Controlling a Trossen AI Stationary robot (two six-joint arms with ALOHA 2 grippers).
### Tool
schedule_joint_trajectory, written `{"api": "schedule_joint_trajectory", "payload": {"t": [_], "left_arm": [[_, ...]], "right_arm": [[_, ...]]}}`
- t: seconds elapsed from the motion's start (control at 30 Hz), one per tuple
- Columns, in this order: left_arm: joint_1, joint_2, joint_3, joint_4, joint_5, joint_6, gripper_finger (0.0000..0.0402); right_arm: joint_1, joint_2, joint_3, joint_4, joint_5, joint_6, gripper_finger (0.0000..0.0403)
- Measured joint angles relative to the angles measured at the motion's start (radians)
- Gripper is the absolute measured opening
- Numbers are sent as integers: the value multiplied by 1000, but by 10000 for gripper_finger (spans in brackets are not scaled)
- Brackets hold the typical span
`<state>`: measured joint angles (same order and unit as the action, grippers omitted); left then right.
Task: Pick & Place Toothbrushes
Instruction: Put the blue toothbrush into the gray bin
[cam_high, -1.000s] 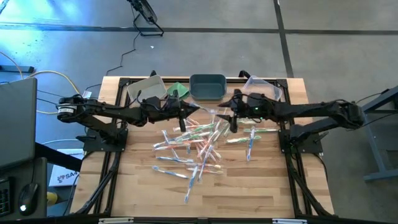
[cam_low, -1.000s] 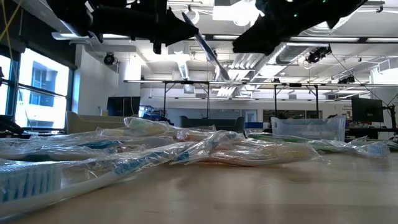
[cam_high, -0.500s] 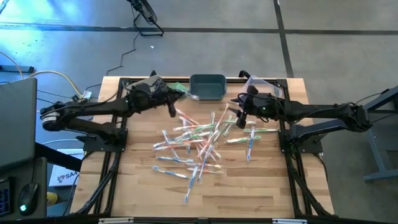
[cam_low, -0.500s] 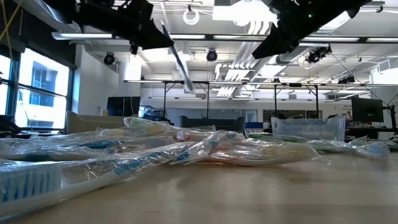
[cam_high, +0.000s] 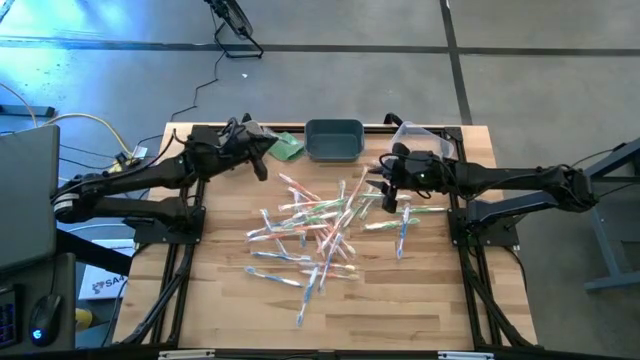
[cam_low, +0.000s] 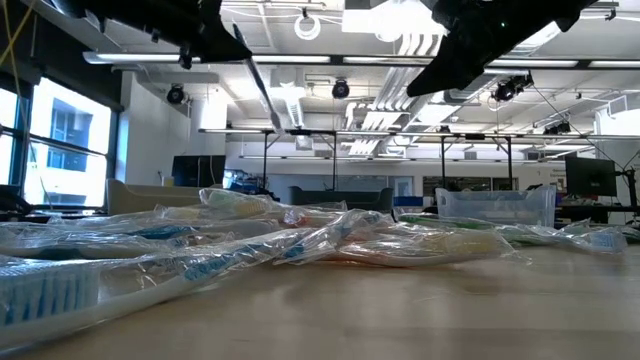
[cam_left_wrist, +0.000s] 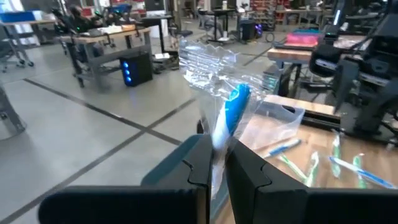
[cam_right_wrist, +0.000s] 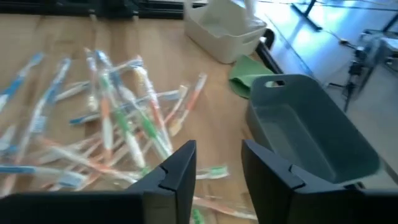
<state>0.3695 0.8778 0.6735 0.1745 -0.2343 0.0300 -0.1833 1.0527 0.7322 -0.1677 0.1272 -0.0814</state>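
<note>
Several toothbrushes in clear wrappers lie in a loose pile (cam_high: 320, 225) mid-table, also visible in the right wrist view (cam_right_wrist: 118, 118). My left gripper (cam_high: 258, 165) hangs at the table's far left by the white bin (cam_right_wrist: 224, 31), shut on one wrapped toothbrush with a blue part (cam_left_wrist: 235, 106). My right gripper (cam_high: 385, 188) hovers above the pile's far right side. Its fingers (cam_right_wrist: 180, 168) stand apart with nothing between them. My left gripper pinches the wrapped toothbrush between its two fingers (cam_left_wrist: 200, 163), on the wrapper just short of the blue part (cam_left_wrist: 219, 134). The fingers point about level. The toothbrush sticks out past the fingertips, lifted clear of the table, and slants down in the low view (cam_low: 265, 95).
A grey bin (cam_high: 333, 140) stands at the far middle with a folded green cloth (cam_high: 288, 146) to its left. A clear bin (cam_high: 425, 135) stands at the far right. Bare wood lies toward the near edge (cam_high: 400, 310).
My left gripper has carried the toothbrush from above the pile's far side toward the table's far left corner, rising a little and turning; the toothbrush stays clear of the table. My right gripper has shifted only slightly over the pile.
</note>
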Motion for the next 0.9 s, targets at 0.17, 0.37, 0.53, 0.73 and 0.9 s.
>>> {"api": "schedule_joint_trajectory", "payload": {"t": [0.17, 0.37, 0.53, 0.73, 0.9], "left_arm": [[8, -1, 0, -25, -65, 26, 22], [102, -1, 0, -106, -112, -37, 22], [206, -5, 0, -159, -111, -115, 22], [273, -58, 0, -255, -85, -148, 22], [278, -131, 0, -359, -82, -174, 22]], "right_arm": [[-5, -10, -36, 36, 4, 2, 74], [-32, -80, -179, 164, -6, 65, 37], [-33, -137, -281, 287, -58, 106, 27], [-33, -156, -344, 346, -104, 163, 29], [-33, -156, -370, 354, -104, 168, 29]]}}
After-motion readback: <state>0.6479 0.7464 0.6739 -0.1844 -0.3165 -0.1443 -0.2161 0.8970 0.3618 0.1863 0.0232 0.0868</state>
